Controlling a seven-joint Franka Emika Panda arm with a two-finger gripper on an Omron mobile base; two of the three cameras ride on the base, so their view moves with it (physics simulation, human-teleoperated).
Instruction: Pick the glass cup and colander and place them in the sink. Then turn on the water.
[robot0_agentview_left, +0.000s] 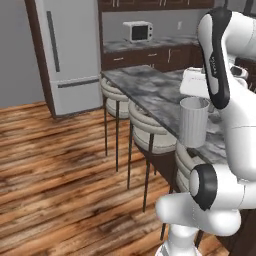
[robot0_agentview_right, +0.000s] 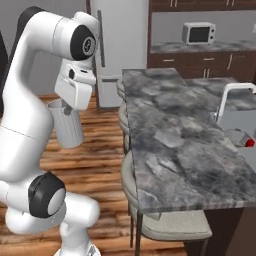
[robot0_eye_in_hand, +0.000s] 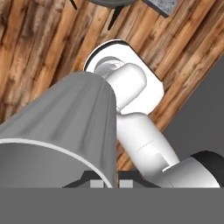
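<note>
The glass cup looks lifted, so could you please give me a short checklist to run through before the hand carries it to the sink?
1. Hand shut on the glass cup: ok.
2. Cup clear of the counter: ok, it hangs over the wooden floor.
3. Cup upright: ok, slightly tilted.
4. Sink free to receive it: cannot tell, mostly cut off.
5. Faucet off: ok, no stream visible.

**No readable text**

Apart from a small round mark on my arm, no words, brand marks, numbers or signs can be read in any of the views. The microwave (robot0_agentview_left: 138, 31) at the top of the frame shows a plain face, the fridge (robot0_agentview_left: 65, 50) in the upper left has bare doors, and the glass cup (robot0_agentview_left: 193, 121) carries no label, only faint ribs.
</note>
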